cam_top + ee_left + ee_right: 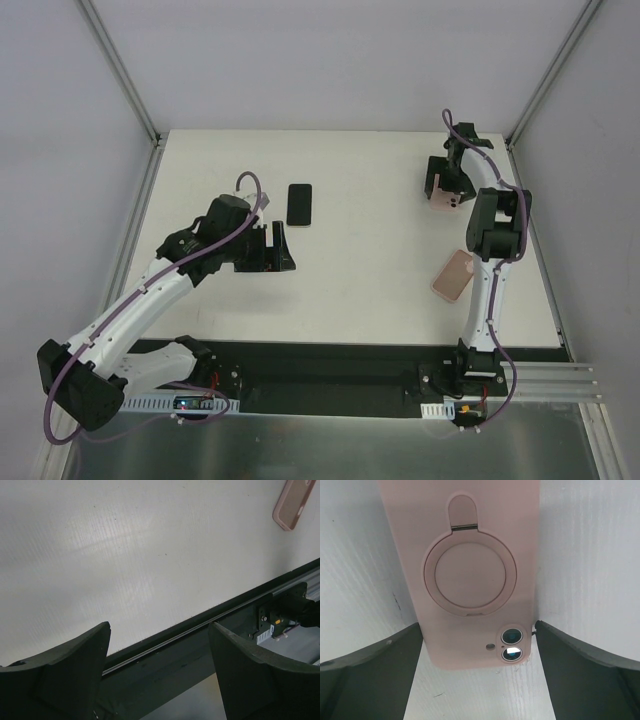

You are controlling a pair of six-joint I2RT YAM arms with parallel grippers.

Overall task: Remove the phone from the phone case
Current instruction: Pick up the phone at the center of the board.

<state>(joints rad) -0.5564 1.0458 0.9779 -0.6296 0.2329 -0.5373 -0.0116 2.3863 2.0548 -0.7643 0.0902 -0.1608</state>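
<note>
Right gripper [479,626] spread wide astride the pink ring-backed cased phone [470,575] by the tabletop [380,250]'s far right corner; left gripper [159,627] spread, empty.

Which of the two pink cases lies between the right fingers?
The far pink case, flanked by the right fingers, camera lenses showing. The other pink case lies nearer the right arm's base, clear of any fingers.

A white worktop [370,290] is lying inside pale grey walls [330,60], with metal posts [118,68] rising at its far corners. A black strip [330,362] is running along its near edge, soft light glinting off the surface.
</note>
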